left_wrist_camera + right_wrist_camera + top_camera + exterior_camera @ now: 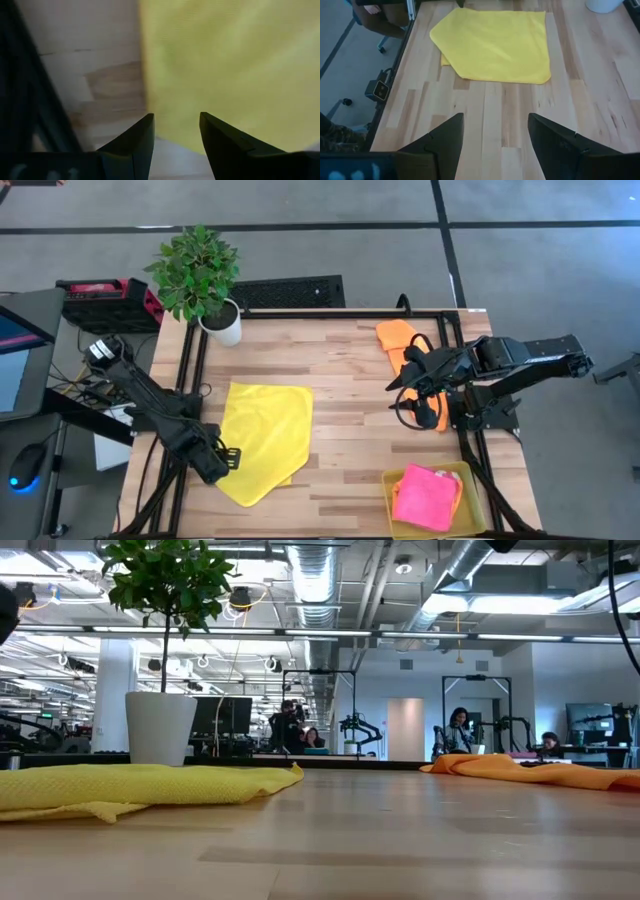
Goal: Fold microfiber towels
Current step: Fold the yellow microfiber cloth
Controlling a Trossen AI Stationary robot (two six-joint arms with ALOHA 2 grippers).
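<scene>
A yellow towel [265,438] lies flat on the wooden table [350,440], left of centre, with its near right corner folded over so a lower layer peeks out [445,60]. My left gripper [230,457] points down over the towel's left edge [150,75], fingers open and clear of the cloth [176,135]. An orange towel [398,338] lies bunched at the far right [540,770]. A pink towel [425,495] sits in a yellow tray [475,490] at the near right. My right gripper [402,380] hangs open above the table's right side [495,140], with nothing between its fingers.
A potted plant [205,280] in a white pot stands at the table's far left corner. Black frame rails [190,380] run along the table's left and right edges. Bare wood lies between the yellow towel and my right arm.
</scene>
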